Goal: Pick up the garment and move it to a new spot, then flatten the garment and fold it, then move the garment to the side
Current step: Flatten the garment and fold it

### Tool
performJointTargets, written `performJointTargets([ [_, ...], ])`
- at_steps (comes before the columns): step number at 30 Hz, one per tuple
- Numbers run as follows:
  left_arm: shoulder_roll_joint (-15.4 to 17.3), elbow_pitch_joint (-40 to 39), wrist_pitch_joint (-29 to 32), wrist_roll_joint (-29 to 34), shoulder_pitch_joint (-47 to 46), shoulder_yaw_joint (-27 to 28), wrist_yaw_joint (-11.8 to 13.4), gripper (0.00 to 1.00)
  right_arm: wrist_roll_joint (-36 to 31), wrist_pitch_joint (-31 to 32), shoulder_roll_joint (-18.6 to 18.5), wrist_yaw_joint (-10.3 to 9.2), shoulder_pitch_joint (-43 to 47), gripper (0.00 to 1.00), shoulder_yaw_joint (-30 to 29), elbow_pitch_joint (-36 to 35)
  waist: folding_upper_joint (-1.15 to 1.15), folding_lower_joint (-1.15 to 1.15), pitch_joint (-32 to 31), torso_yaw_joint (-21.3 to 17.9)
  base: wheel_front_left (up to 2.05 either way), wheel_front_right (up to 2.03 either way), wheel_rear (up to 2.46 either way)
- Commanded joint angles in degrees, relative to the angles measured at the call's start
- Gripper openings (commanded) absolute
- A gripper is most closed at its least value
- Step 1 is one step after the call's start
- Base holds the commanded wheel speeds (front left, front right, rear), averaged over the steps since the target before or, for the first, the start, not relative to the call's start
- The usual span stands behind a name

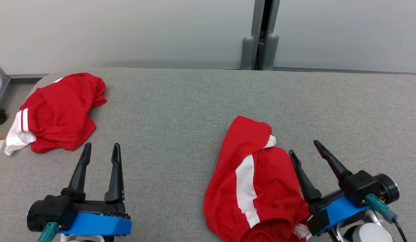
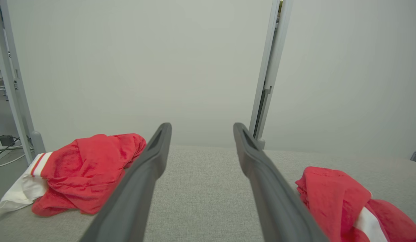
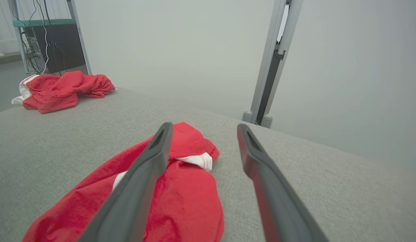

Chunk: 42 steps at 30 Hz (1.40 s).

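Observation:
A crumpled red garment [image 1: 255, 181] with a white stripe lies on the grey table, right of the middle near the front edge. My right gripper [image 1: 304, 147] stands open just right of it, nothing between its fingers; its left finger overlaps the cloth's right edge. In the right wrist view the garment [image 3: 181, 195] lies under and left of the open gripper [image 3: 204, 127]. My left gripper [image 1: 102, 147] is open at the lower left over bare table. In the left wrist view the open gripper [image 2: 200, 127] points at the wall and the garment [image 2: 332, 198] shows at the lower right.
A second red and white garment [image 1: 58, 112] lies bunched at the table's far left corner, partly over the edge; it shows as a garment [image 2: 83, 171] in the left wrist view and a garment [image 3: 60, 90] in the right wrist view. A grey wall with a post [image 1: 260, 37] stands behind the table [image 1: 181, 111].

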Motion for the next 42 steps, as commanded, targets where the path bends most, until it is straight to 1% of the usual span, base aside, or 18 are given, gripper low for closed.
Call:
performJointTargets([
  [1, 0.16, -0.24, -0.2, 0.07, -0.58, -0.02, -0.04, 1.0, 0.09, 0.03, 0.03, -0.01, -0.29, 1.0, -0.5, 0.57, 0.0, 0.0, 0.31, 0.19, 0.0, 0.0, 0.0],
  [4, 0.17, -0.29, -0.2, -0.06, -0.83, -0.07, -0.04, 1.0, 0.06, 0.82, 0.0, -0.01, 0.61, 1.0, -1.58, 3.91, 0.0, 0.0, 0.89, 0.48, 0.0, 0.0, 0.0],
  [8, 0.16, -0.34, -0.19, -0.29, -1.1, -0.25, 0.18, 1.0, 0.23, 2.01, 0.11, -0.01, 1.92, 1.0, -0.84, 9.69, 0.0, 0.0, 1.61, 0.87, 0.0, 0.0, 0.0],
  [12, 0.17, -0.26, -0.19, -0.54, -1.47, -0.26, 0.29, 1.0, 0.95, 1.86, 0.83, -0.01, 2.65, 1.0, 0.76, 14.25, 0.0, 0.0, 2.16, 1.04, 0.0, 0.0, 0.0],
  [19, 0.16, 0.05, -0.19, -0.7, -1.66, -0.42, 0.42, 1.0, 2.04, 4.99, 1.16, -0.01, 3.27, 1.0, 4.4, 21.04, 0.0, 0.0, 2.09, 1.06, 0.0, 0.0, 0.0],
  [20, 0.16, 0.06, -0.19, -0.71, -1.65, -0.45, 0.45, 1.0, 2.33, 5.05, 1.33, 0.0, 3.2, 0.89, 4.91, 21.3, 0.0, 0.0, 2.03, 1.04, 0.0, 0.0, 0.0],
  [21, 0.17, 0.06, -0.19, -0.71, -1.66, -0.47, 0.46, 1.0, 2.6, 4.76, 1.27, 0.0, 2.97, 0.16, 5.41, 21.27, 0.0, 0.0, 2.0, 1.04, 0.0, 0.0, 0.0],
  [22, 0.17, 0.07, -0.19, -0.68, -1.7, -0.45, 0.47, 1.0, 2.86, 4.47, 0.99, 0.0, 2.47, 0.0, 5.56, 21.24, 0.0, 0.0, 1.97, 1.03, 0.0, 0.0, 0.0],
  [27, 0.17, 0.1, -0.19, -0.56, -1.92, -0.58, 0.49, 1.0, 2.5, 2.37, -1.7, -0.03, -1.87, 0.0, 3.04, 20.28, 0.0, 0.0, 1.88, 1.17, 0.0, 0.0, 0.0],
  [30, 0.17, 0.2, -0.19, -0.55, -2.07, -0.73, 0.35, 1.0, 1.19, 1.82, -4.35, -0.02, -5.33, 0.0, 0.65, 20.38, 0.0, 0.0, 1.95, 1.57, 0.0, 0.0, 0.0],
  [33, 0.17, 0.22, -0.19, -0.66, -2.11, -0.81, 0.24, 1.0, 0.24, 1.9, -6.77, -0.02, -8.86, 0.0, -2.05, 22.33, 0.0, 0.0, 2.12, 1.97, 0.0, 0.0, 0.0],
  [36, 0.17, 0.3, -0.19, -0.95, -2.12, -1.13, 0.3, 1.0, -0.29, 1.46, -7.93, -0.02, -12.14, 0.0, -4.25, 25.39, 0.0, 0.0, 2.23, 2.39, 0.0, 0.0, 0.0],
  [37, 0.17, 0.29, -0.19, -1.08, -2.07, -1.22, 0.39, 1.0, -0.09, 1.07, -7.78, -0.02, -13.06, 0.16, -4.73, 26.37, 0.0, 0.0, 2.27, 2.43, 0.0, 0.0, 0.0],
  [38, 0.17, 0.28, -0.19, -1.15, -2.01, -1.3, 0.48, 1.0, 0.13, 0.85, -7.7, -0.02, -13.77, 0.42, -5.03, 27.4, 0.0, 0.0, 2.29, 2.44, 0.0, 0.0, 0.0],
  [39, 0.17, 0.33, -0.19, -1.2, -1.94, -1.41, 0.52, 1.0, -0.11, 0.62, -7.84, -0.02, -14.35, 1.0, -5.06, 28.31, 0.0, 0.0, 2.27, 2.45, 0.0, 0.0, 0.0],
  [42, 0.17, 0.39, -0.19, -1.14, -1.74, -1.59, 0.56, 1.0, -0.12, -0.97, -7.33, -0.02, -16.07, 1.0, -5.41, 30.23, 0.0, 0.0, 2.07, 2.19, 0.0, 0.0, 0.0],
])
